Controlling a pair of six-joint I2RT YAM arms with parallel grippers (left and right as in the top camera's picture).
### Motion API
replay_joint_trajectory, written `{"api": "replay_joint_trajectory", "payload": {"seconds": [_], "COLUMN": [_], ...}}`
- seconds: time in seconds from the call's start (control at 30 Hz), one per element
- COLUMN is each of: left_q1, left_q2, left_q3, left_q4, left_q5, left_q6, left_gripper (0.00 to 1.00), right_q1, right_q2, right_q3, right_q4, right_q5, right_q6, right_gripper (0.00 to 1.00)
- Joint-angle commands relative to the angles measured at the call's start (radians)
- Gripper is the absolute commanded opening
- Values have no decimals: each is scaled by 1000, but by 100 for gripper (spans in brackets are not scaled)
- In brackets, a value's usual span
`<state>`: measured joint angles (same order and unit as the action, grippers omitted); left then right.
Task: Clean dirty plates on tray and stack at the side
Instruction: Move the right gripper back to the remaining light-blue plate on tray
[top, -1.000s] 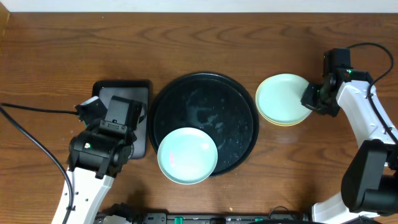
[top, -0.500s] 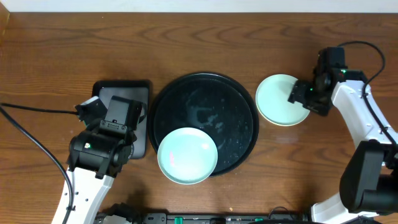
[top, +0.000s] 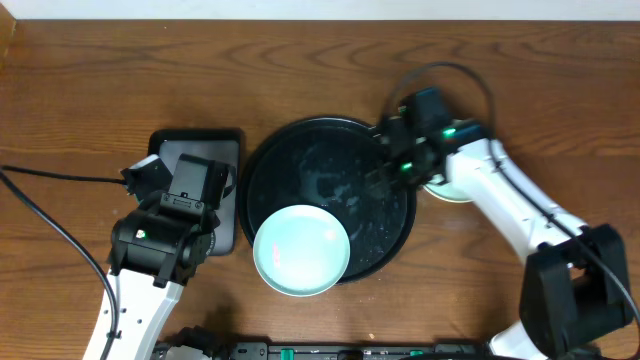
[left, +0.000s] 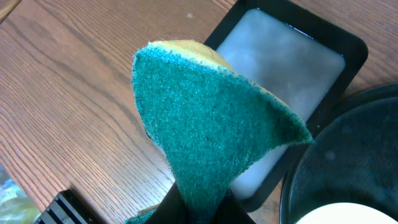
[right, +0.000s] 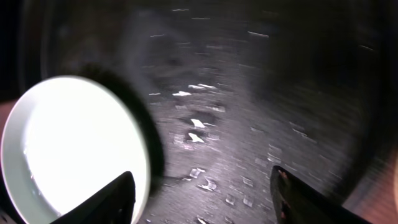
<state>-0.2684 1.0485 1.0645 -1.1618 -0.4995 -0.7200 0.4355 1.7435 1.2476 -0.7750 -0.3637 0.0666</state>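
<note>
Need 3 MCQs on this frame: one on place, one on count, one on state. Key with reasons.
1. Where does the mint plate lie on the round tray?
A) centre
B) near-left edge
C) far-right edge

2. How many plates lie on that tray?
A) one
B) two
C) three

3. The right claw is:
A) shut on a plate
B) shut, empty
C) open, empty

Key:
1 B: the overhead view shows it at the tray's near-left edge.
2 A: only the mint plate lies there.
3 C: the right wrist view shows its fingers apart with nothing between them.
</note>
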Motion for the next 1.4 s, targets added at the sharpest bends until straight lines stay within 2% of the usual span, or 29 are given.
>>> {"api": "replay_joint_trajectory", "payload": {"seconds": [0.0, 0.3, 0.43, 0.63, 0.83, 1.13, 1.37], "left_q1": [4, 4, 4, 4, 4, 4, 4], "left_q2": [3, 3, 3, 3, 3, 3, 3], "left_q3": [-10, -10, -10, -10, -10, -10, -10], "left_q4": [0, 0, 0, 0, 0, 0, 0], "left_q5": [-9, -9, -9, -9, -9, -9, -9], "left_q6": [13, 13, 13, 13, 13, 13, 13], "left_gripper": [8, 8, 8, 8, 8, 8, 8], "right_q1": [106, 267, 288, 300, 306, 307, 312], "right_q2": [-10, -7, -2, 20, 43, 43, 43], "right_q3": [-6, -6, -6, -18, -82, -160, -164], "right_q4": [23, 55, 38, 9, 55, 176, 181], "right_q5": [91, 150, 150, 150, 149, 149, 149], "right_q6": [-68, -109, -128, -128, -105, -105, -105], "right_gripper": [64, 68, 73, 73, 74, 45, 42]}}
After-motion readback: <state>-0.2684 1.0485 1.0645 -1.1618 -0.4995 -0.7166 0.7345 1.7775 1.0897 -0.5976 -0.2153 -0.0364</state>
